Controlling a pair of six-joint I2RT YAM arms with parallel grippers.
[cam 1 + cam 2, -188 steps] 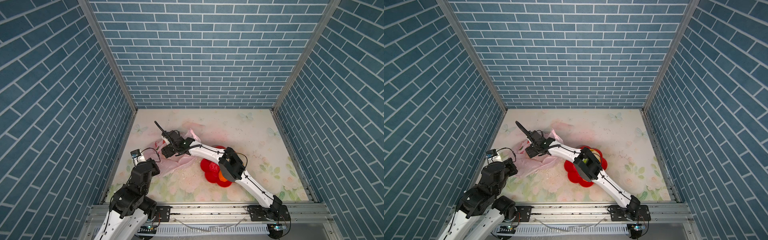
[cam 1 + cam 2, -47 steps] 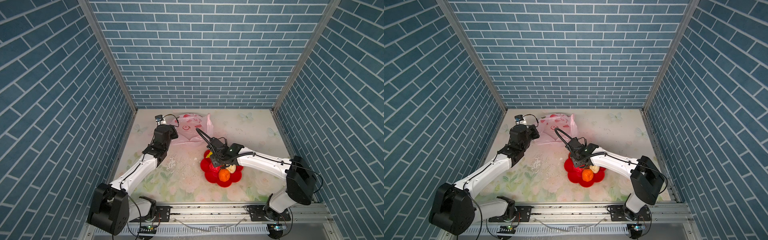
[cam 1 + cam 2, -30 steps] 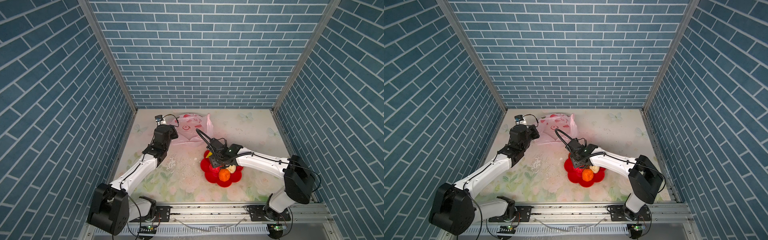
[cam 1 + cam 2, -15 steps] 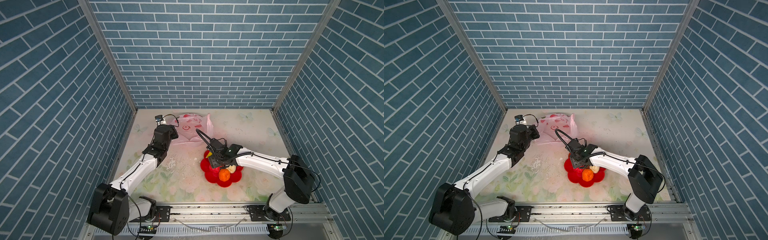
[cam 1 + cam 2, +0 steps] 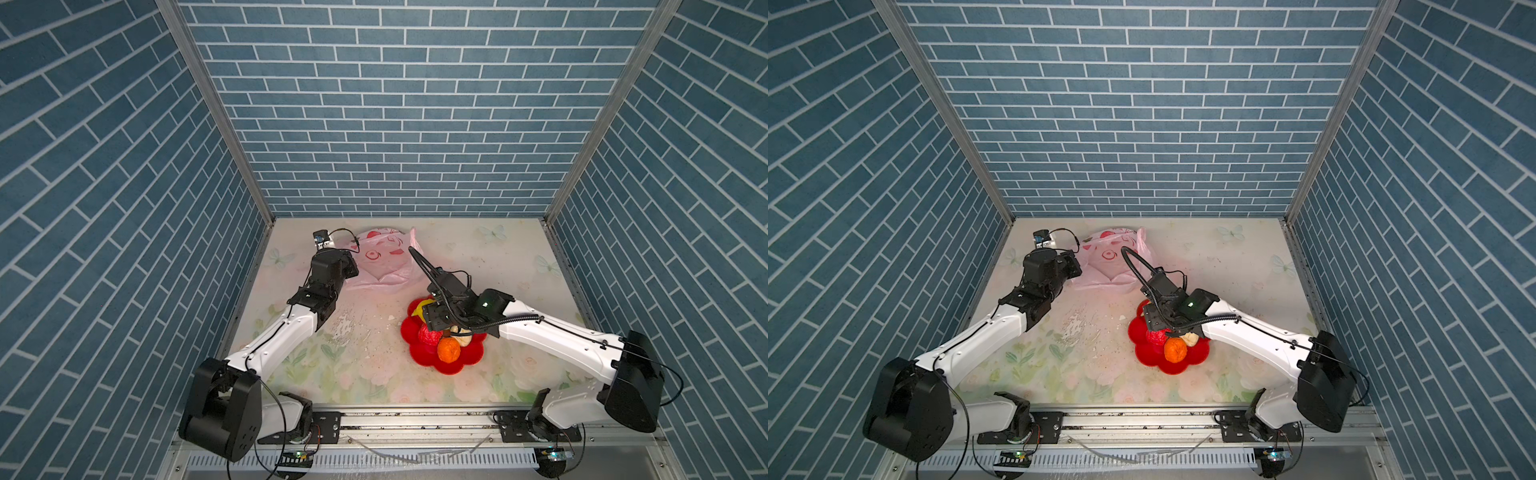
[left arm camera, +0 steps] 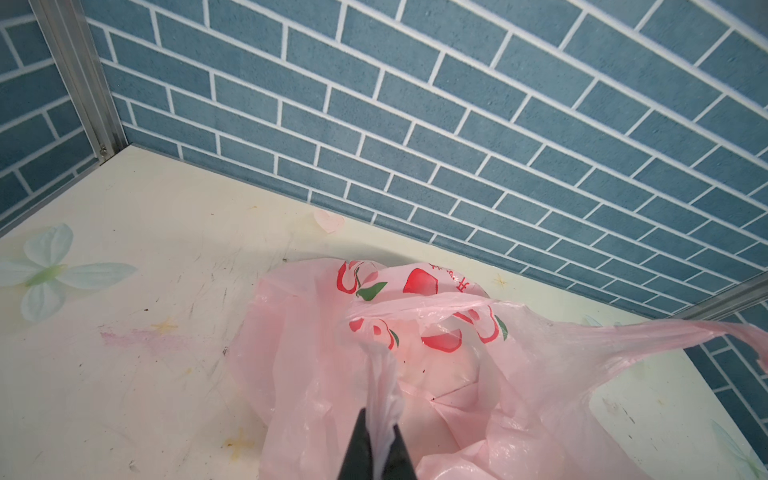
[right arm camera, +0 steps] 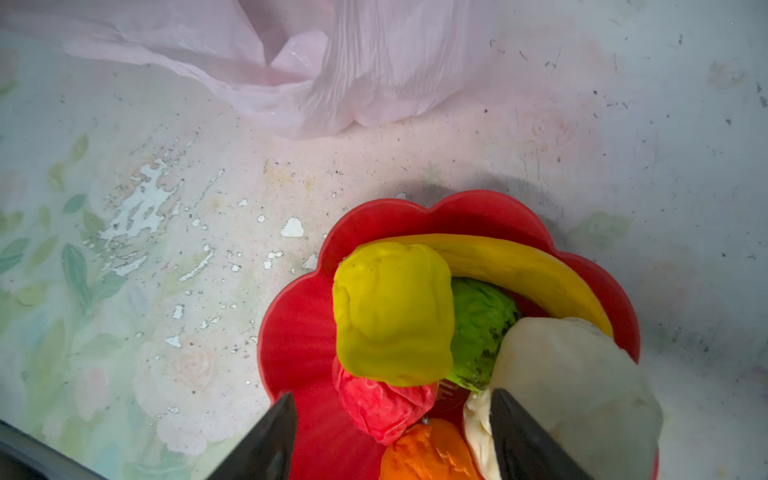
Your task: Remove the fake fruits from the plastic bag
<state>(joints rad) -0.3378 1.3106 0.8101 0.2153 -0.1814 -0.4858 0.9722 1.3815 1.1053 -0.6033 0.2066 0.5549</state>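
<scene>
left gripper (image 6: 377,432) pinches bag (image 5: 380,266), upper middle in a top view. right gripper (image 7: 392,401) fingers spread above fruits (image 7: 390,316) heaped in dish (image 5: 452,368), centre. risk: fingers clip heap on retreat, fruit rolls out.

A red flower-shaped dish (image 5: 473,355) sits on the worn floral tabletop (image 5: 478,257), enclosed by blue brick-patterned walls (image 5: 395,124).

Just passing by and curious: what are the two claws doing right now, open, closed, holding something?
Left gripper: closed, pinching the plastic bag.
Right gripper: open, holding nothing, over the fake fruits in the red dish.
</scene>
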